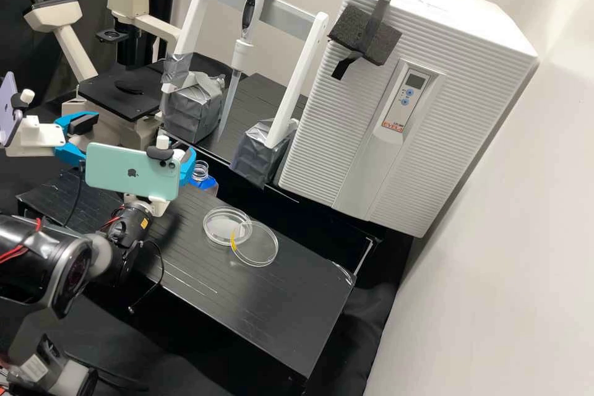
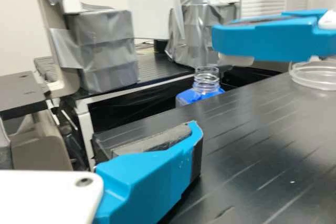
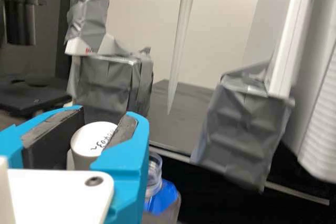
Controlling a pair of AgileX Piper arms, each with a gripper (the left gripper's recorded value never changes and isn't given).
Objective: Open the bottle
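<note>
Right wrist view: the right hand [image 3: 97, 121] is squeezing a white cap [image 3: 93, 141] between its two blue fingers [image 3: 126, 166]. The bottle [image 3: 157, 195] is standing just below it, a little to one side. Its ribbed neck is showing bare, with nothing screwed on top. As far as I can tell, the cap is not touching the neck.

The bottle is standing at the far edge of the black worktop [image 1: 278, 309], near a grey taped block [image 1: 192, 105]. Two clear dishes [image 1: 241, 236] are lying on the worktop close by.

The left hand [image 1: 90, 136] is hanging off to the side, well apart from the bottle. Its fingers are looking spread, and it is gripping nothing.

So I am thinking the opening is nearly done (the twisting part looks finished). The step in hand is taking the cap away. The next move is calling for a straight lift, so the cap is not bumping the neck. Then the cap is needing a flat spot on the worktop, away from the dishes. Nothing is holding the bottle, so a knock could be tipping it over.
</note>
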